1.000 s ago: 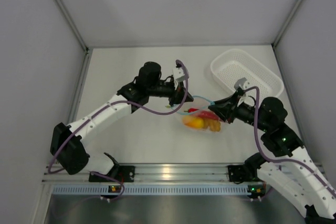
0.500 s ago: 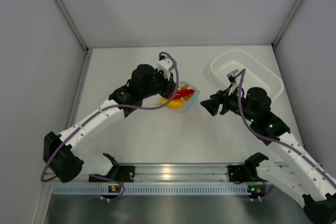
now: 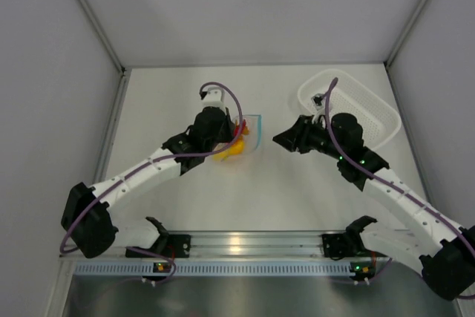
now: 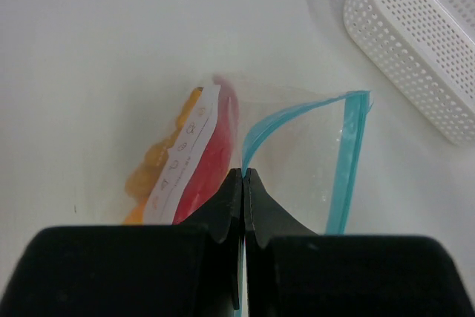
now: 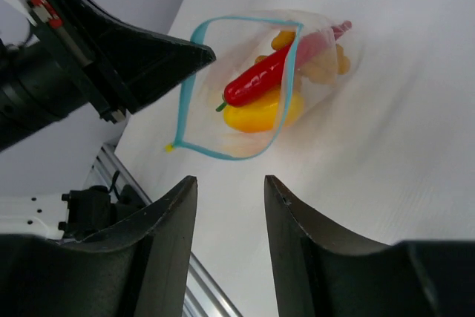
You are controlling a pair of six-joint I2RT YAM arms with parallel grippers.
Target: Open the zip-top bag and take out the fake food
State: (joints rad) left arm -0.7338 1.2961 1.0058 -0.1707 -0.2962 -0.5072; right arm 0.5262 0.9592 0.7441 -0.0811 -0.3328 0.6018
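Observation:
The zip-top bag is a clear pouch with a light blue zip strip, and its mouth gapes open. My left gripper is shut on one side of the zip strip and holds the bag well above the table. The fake food is inside: a red chili pepper, a yellow-orange wedge and an orange lumpy chunk. My right gripper is open and empty, a short way right of the bag, and faces its open mouth.
A white perforated basket stands at the back right, behind my right arm, and also shows in the left wrist view. Grey walls close in the white table on three sides.
My right gripper has let go of the bag and moved a little to the left, now open. My left gripper has carried the bag left and toward the back.

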